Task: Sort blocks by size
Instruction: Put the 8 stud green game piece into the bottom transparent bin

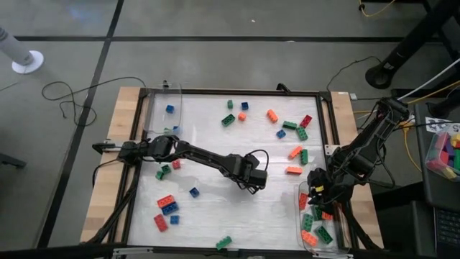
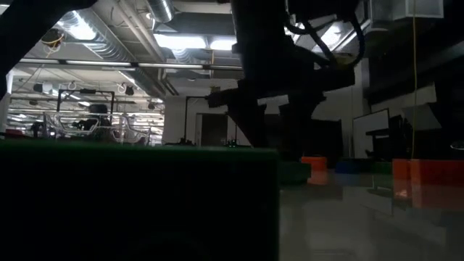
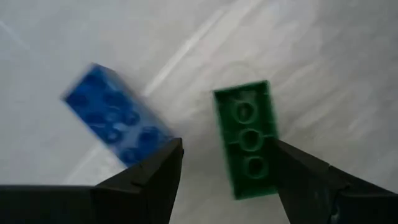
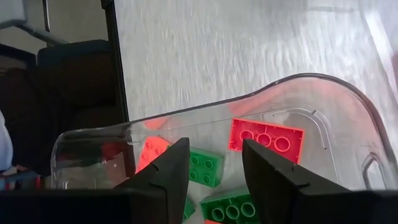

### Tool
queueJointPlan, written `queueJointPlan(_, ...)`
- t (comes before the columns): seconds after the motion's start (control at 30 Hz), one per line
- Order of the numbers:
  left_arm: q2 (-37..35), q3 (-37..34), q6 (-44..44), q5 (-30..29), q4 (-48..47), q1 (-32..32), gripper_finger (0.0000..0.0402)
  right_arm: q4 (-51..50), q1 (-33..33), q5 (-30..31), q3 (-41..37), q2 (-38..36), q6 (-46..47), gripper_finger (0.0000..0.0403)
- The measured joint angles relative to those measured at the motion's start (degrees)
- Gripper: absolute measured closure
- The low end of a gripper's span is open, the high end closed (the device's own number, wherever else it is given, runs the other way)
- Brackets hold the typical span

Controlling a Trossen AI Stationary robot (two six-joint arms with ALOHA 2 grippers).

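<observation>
Left gripper (image 3: 227, 171), fingers spread, hovers mid-table over a green brick (image 3: 247, 137) lying between them, a blue brick (image 3: 115, 118) just beside. Right gripper (image 4: 214, 165), fingers parted and empty, hangs over the clear tray (image 4: 336, 93) of bricks at the table's right front corner. No readable writing.

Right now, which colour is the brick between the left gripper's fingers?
Green, clearest in the left wrist view.

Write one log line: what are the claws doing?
left claw: open over green brick | right claw: open, empty, above bin
</observation>
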Motion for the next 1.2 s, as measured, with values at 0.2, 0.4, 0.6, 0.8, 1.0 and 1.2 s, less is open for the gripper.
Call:
queueJointPlan(0.2, 0.39, -0.95, -0.55, 3.07, 1.70, -0.15, 0.0178, -0.19, -0.01, 0.00, 0.00, 0.00, -0.61, 0.0256)
queueJointPlan(0.4, 0.68, -1.15, 0.45, 3.25, 1.39, -0.37, 0.0179, -0.20, 0.00, 0.00, 0.00, 0.00, -0.62, 0.0256)
queueJointPlan(0.6, 0.68, -1.26, 4.60, 3.50, 1.50, -0.74, 0.0240, -0.17, 0.00, 1.79, 0.00, 0.00, -1.03, 0.0256)
queueJointPlan(0.8, 0.59, -1.24, 5.73, 3.53, 1.55, -1.14, 0.0302, 0.30, 0.00, 9.94, 0.00, 0.02, -9.49, 0.0256)
queueJointPlan(1.0, 0.31, -1.24, 9.37, 6.47, 4.84, -1.16, 0.0302, 0.60, -0.02, 17.46, 0.00, 0.07, -18.83, 0.0256)
queueJointPlan(1.2, -0.46, -1.24, 15.43, 11.52, 14.77, -1.24, 0.0302, 1.32, -0.02, 19.26, 0.00, 0.08, -25.84, 0.0256)
